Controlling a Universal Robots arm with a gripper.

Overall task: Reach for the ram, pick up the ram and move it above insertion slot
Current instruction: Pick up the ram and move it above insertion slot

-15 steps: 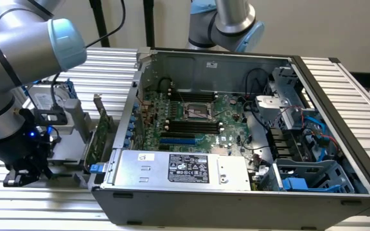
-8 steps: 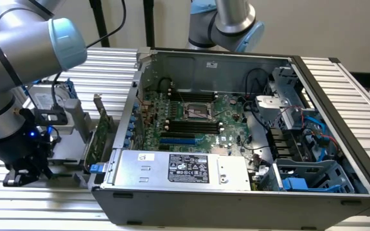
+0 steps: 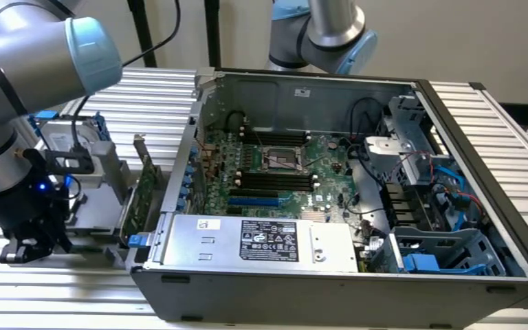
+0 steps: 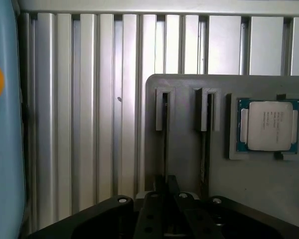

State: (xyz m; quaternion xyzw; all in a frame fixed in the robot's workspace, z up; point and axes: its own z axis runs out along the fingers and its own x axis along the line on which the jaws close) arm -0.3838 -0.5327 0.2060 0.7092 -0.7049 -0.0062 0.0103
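The pincer [image 4: 165, 193] sat low over the grey holder [image 4: 189, 164] on the slatted worktop [image 4: 89, 109], at the exterior view's left, apparently clenched on the ram [image 4: 165, 144], which stood edge-up in its slot, top edge offered for pinching. A CPU [image 4: 269, 125] lay nearby; the expansion card [image 3: 140, 189] and case wall [image 3: 193, 137] stood between pincer and motherboard [image 3: 278, 165]

robotics lab: open computer case [image 3: 337, 297] on ribbed aluminium table [image 3: 159, 89]
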